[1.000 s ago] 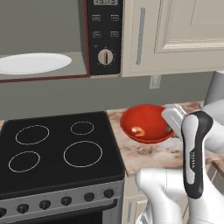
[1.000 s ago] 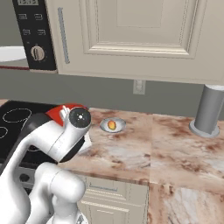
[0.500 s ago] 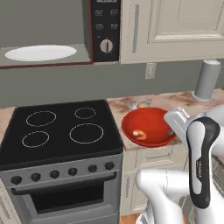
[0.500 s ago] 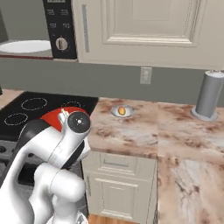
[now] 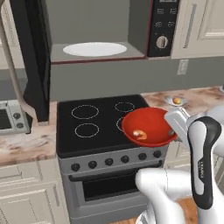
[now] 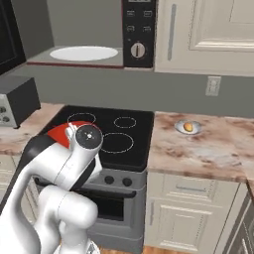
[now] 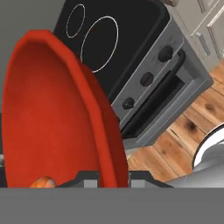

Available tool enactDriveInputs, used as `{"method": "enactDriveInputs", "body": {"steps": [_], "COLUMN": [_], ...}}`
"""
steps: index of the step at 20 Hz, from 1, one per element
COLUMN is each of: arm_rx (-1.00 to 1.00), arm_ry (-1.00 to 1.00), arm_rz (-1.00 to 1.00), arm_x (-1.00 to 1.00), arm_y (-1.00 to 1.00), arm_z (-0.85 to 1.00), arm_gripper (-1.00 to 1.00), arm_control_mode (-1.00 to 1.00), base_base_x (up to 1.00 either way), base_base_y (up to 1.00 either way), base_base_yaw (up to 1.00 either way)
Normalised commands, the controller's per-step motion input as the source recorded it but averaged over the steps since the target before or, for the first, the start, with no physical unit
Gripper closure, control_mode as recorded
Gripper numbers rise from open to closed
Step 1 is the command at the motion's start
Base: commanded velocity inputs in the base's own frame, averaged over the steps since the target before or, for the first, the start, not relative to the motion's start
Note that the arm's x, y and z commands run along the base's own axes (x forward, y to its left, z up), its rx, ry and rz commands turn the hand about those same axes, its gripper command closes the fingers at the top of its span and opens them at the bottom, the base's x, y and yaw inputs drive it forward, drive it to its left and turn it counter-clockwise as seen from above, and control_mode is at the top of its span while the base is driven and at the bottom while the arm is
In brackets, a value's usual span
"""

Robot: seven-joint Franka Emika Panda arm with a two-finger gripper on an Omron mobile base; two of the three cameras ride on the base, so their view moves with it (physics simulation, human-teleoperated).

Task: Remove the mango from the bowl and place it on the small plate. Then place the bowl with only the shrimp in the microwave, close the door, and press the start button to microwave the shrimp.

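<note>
Bowl (image 5: 148, 127) in the hand (image 7: 113, 176) in front of stove (image 5: 96, 124), microwave (image 5: 98, 33) open overhead

The bowl (image 5: 148, 126) looks like glossy red plastic or glazed ware, smooth, with soft highlights along its rim. The stove (image 5: 100, 120) top is smooth black glass, faintly reflective (thin white rings printed on it), and its front is matt grey metal. The counter (image 6: 208, 146) at 3 o'clock of the stove looks like polished mottled marble in pink-brown. The floor (image 7: 183, 131) is varnished wood planks. The small plate (image 6: 188, 127) is smooth and pale.
</note>
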Motion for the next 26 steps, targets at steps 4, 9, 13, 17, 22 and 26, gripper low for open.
{"method": "enactDriveInputs", "body": {"steps": [4, 9, 13, 17, 22, 26], "arm_rx": [0.0, 0.0, 0.0, 0.0, 0.0, 0.0], "arm_ry": [0.0, 0.0, 0.0, 0.0, 0.0, 0.0], "arm_rz": [0.0, 0.0, 0.0, 0.0, 0.0, 0.0], "arm_x": [0.0, 0.0, 0.0, 0.0, 0.0, 0.0], "arm_y": [0.0, 0.0, 0.0, 0.0, 0.0, 0.0], "arm_z": [0.0, 0.0, 0.0, 0.0, 0.0, 0.0], "arm_gripper": [1.0, 1.0, 1.0, 1.0, 1.0, 1.0], "arm_control_mode": [1.0, 1.0, 1.0, 1.0, 1.0, 1.0], "base_base_x": [0.55, 0.73, 0.5, 0.51, 0.66, 0.94], "base_base_y": [0.22, 0.44, 0.77, 0.19, -0.01, 0.0], "base_base_yaw": [-0.02, -0.01, 0.0, 0.0, 0.01, 0.08]}}
